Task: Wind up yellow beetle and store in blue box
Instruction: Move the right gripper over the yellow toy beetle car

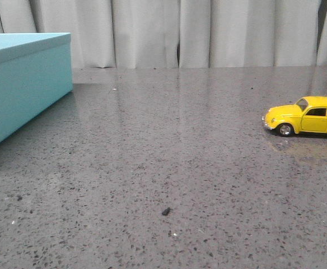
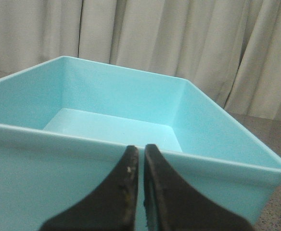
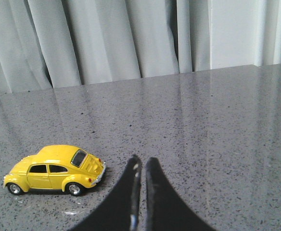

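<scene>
Glossy yellow beetle [image 1: 306, 116], dark windows, silver hubcaps

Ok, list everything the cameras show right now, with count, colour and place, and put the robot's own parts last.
yellow beetle: one, glossy yellow, upright on its wheels at the right edge of the table, nose pointing left in the front view.
blue box: one, light turquoise, far left of the table, open and nothing visible inside.
dark speck: one, black, near the front middle of the table.
table: one, speckled grey.
curtain: pale grey, behind the table.
left end effector: black, shut, facing the box.
right end effector: black, shut, near the beetle, apart from it.
</scene>
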Tool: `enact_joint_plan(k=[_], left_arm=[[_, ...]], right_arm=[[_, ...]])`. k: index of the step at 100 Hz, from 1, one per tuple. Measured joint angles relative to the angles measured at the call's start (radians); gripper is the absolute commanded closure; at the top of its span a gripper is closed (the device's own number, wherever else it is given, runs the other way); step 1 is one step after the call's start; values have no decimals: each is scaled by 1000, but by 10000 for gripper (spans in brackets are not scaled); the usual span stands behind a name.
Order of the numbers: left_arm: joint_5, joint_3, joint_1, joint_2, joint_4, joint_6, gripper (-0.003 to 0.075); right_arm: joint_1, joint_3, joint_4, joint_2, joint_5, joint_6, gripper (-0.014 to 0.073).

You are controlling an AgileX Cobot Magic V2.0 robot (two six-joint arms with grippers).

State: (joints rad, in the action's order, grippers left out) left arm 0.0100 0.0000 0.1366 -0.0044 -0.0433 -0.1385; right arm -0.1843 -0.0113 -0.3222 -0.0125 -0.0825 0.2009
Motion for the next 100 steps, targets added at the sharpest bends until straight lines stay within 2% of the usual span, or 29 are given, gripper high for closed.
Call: enact_joint_plan(k=[9, 22, 31, 50, 72, 100], left_arm=[[-2, 0, 0, 0, -14, 0, 739], [2, -6, 0, 0, -95, 0, 739], [82, -50, 0, 0, -104, 0, 739], [279, -283, 0, 111, -75, 14, 739], [490, -496, 0, 331, -69, 126, 738], [543, -591, 120, 465, -76, 183, 739]], right_arm=[[0, 0, -32, 0, 7, 0, 643], [0, 2, -270, 0, 33, -11, 643], [0, 52, -328, 0, -27, 5, 643], [0, 283, -332, 58, -286, 131, 643], [0, 575, -244, 373, -599, 170, 643], [36, 919, -125, 708, -840, 172, 642]])
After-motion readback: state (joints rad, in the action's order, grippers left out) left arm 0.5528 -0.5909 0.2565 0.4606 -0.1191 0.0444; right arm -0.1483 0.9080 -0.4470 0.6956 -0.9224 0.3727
